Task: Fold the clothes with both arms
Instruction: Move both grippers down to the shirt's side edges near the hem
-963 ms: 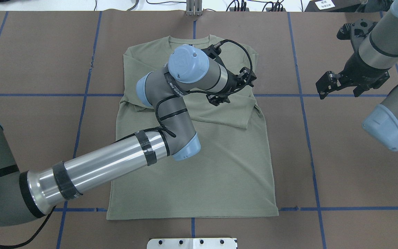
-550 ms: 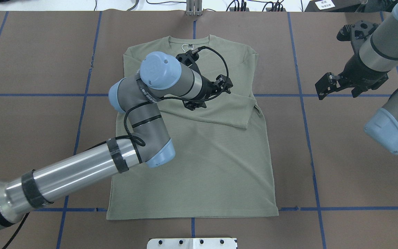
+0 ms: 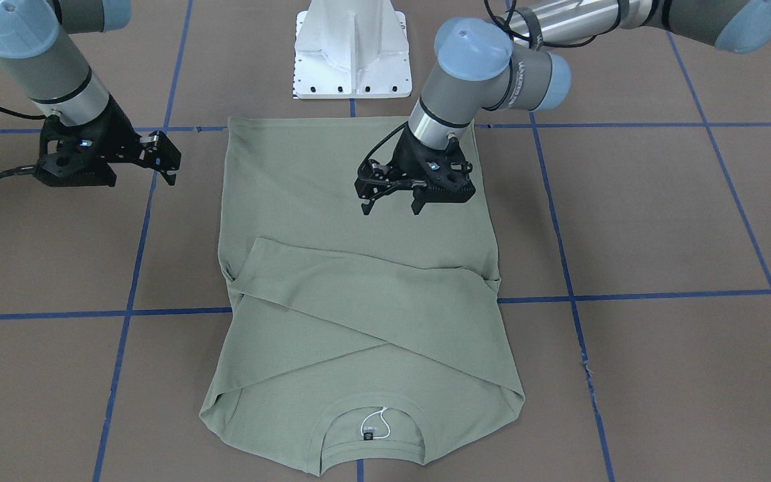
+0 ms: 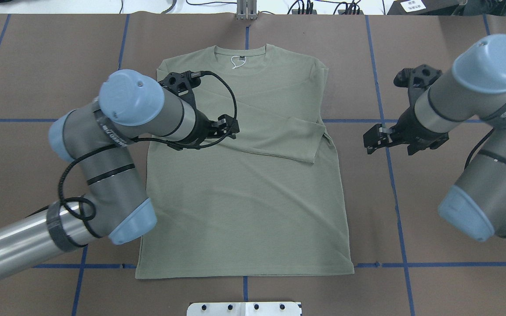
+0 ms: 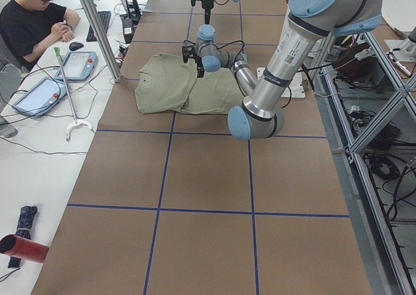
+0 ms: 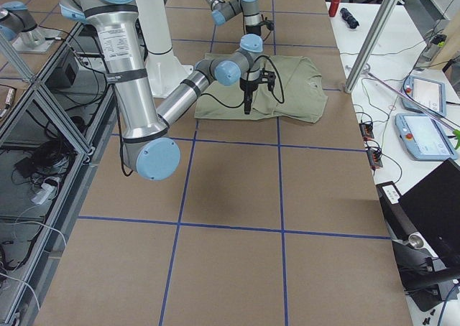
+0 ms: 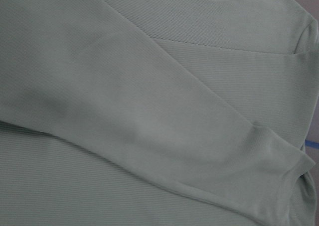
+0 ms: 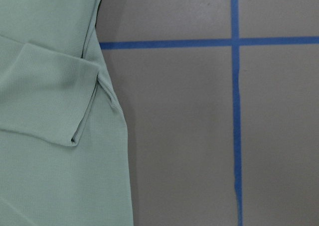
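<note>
sage-green long-sleeved knit shirt [image 4: 244, 206] flat mid-way along the brown blue-taped counter [image 4: 433, 52], collar toward the far edge, sleeves crossed over the chest; probably staged for the body fold. silver-grey left arm [image 4: 147, 114]: jaws wide, empty, above the sleeves. silver-grey right arm [image 4: 455, 101]: jaws wide, empty, over bare counter just beside the shirt.

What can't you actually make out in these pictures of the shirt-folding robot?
- Print on the black neck label of the sage-green long-sleeved knit shirt: too small, front-facing view.
- Shirt's side edge beneath the silver-grey left arm: covered by it, overhead view.
- Shirt's chest: folded sleeves lie over it, in all views.
- Red cylinder: cut off by the picture's edge, exterior left view.
</note>
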`<control>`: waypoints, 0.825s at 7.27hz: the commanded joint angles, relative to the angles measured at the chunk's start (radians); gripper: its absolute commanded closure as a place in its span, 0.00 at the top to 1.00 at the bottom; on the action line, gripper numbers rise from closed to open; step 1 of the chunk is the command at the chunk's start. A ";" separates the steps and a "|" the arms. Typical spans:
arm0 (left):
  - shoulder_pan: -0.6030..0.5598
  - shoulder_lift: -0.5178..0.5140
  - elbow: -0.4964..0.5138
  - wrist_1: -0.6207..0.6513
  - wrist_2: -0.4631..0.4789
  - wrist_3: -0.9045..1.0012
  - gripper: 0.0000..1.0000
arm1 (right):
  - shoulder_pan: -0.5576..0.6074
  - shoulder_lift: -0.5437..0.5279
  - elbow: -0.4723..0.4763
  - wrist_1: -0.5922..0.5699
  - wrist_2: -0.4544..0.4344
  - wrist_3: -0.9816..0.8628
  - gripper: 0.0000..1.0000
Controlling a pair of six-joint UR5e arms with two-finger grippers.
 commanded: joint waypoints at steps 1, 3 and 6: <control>-0.015 0.205 -0.217 0.054 0.004 0.141 0.99 | -0.203 -0.002 0.028 0.032 -0.174 0.153 1.00; -0.015 0.304 -0.328 0.056 0.010 0.142 0.99 | -0.335 -0.003 0.033 0.035 -0.237 0.212 1.00; -0.006 0.324 -0.372 0.057 0.014 0.134 0.99 | -0.538 -0.091 0.033 0.180 -0.388 0.380 1.00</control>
